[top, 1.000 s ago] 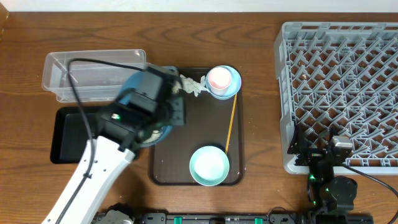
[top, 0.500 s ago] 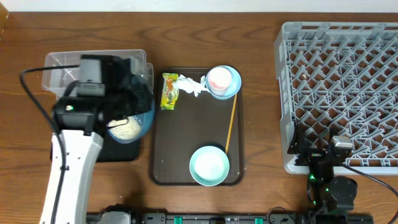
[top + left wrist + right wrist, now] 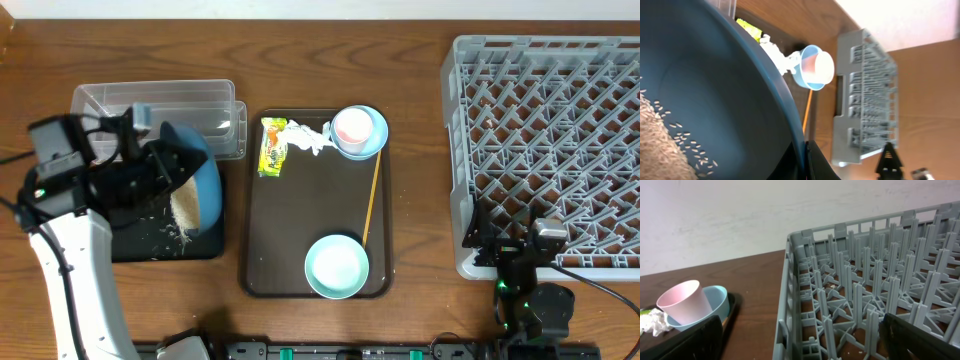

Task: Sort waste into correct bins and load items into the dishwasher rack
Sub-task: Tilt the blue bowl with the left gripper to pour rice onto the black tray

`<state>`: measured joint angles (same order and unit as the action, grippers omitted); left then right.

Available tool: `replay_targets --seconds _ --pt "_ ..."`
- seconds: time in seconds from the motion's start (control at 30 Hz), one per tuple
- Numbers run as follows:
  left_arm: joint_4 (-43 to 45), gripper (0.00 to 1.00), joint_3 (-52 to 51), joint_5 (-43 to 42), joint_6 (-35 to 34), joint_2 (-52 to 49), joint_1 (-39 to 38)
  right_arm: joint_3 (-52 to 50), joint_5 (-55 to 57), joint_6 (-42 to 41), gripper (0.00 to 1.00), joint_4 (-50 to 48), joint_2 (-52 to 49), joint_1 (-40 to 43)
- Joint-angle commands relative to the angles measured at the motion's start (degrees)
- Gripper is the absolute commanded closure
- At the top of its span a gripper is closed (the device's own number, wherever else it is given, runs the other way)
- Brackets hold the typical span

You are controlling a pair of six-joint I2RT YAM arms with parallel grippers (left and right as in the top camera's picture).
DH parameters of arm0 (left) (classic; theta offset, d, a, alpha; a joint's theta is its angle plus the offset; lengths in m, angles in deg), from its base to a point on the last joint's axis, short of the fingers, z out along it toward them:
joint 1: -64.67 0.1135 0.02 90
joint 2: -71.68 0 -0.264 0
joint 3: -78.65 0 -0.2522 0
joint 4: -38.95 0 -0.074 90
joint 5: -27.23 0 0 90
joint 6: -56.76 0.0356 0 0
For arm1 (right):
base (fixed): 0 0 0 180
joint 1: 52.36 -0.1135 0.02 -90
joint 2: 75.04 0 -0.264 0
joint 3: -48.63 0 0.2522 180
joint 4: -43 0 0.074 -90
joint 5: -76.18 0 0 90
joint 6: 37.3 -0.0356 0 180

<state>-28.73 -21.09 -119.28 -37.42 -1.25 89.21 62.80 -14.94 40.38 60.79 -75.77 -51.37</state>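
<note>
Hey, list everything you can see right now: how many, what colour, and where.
dishwasher rack: 1, grey, far right
serving tray: 1, brown, centre
clear tub: 1, clear, far left
black tray: 1, black, in front of the tub
dark blue bowl: 1, tilted over the black tray
rice grains: many, white, in the dark blue bowl, some on the black tray
pale blue bowls: 2, on the serving tray, near edge and far right corner
pink cup: 1, inside the far bowl
snack wrapper: 1, yellow-green, serving tray's far left
tissue: 1, white, beside the wrapper
chopstick: 1, wooden, serving tray's right side
left tool: shut on the dark blue bowl's rim
right tool: open, at the rack's near edge
</note>
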Motion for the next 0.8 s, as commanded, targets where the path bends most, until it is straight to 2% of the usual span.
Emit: replay_targets --seconds 0.0,0.33,0.77 --pt "0.0 0.94 -2.4 -10.9 4.1 -0.2 4.3 -0.1 -0.2 0.8 0.01 0.2 0.4 0.0" --pt "0.6 0.94 -7.0 -19.2 7.6 -2.0 14.1 -0.1 -0.2 0.8 0.01 0.2 0.4 -0.1" --pt "0.3 0.94 -7.0 -31.6 7.5 -4.5 16.0 -0.1 -0.2 0.8 0.01 0.2 0.4 0.0"
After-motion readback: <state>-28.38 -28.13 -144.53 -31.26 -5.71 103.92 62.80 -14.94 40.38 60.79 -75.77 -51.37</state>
